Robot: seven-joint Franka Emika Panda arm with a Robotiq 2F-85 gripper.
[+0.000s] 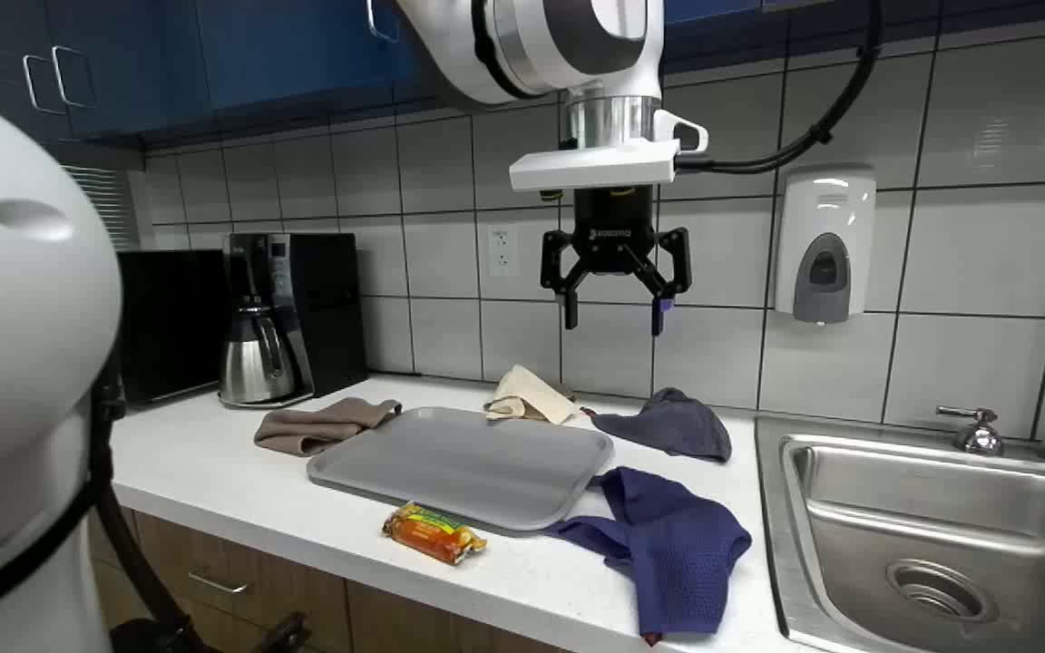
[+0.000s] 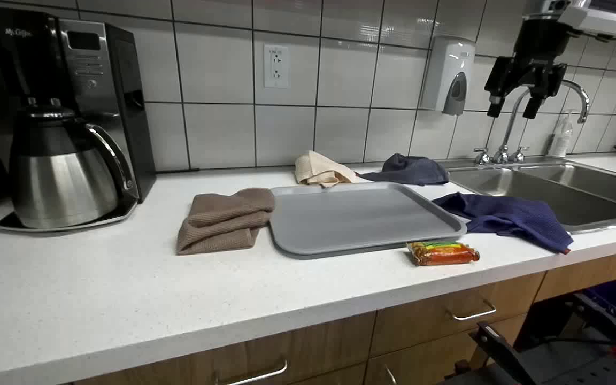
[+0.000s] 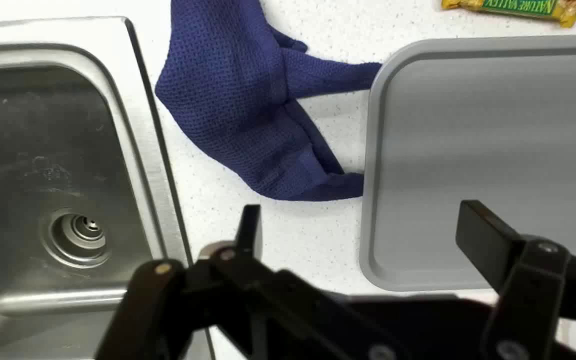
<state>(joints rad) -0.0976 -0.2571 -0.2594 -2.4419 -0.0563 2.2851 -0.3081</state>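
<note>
Counter with gray tray, sink

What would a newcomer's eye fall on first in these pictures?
Probably the gray tray on the white counter, with a shiny wrapped snack bar beside its front edge. Next, the vivid blue cloth between tray and sink. Above the counter, the hand hangs open and empty.
</note>
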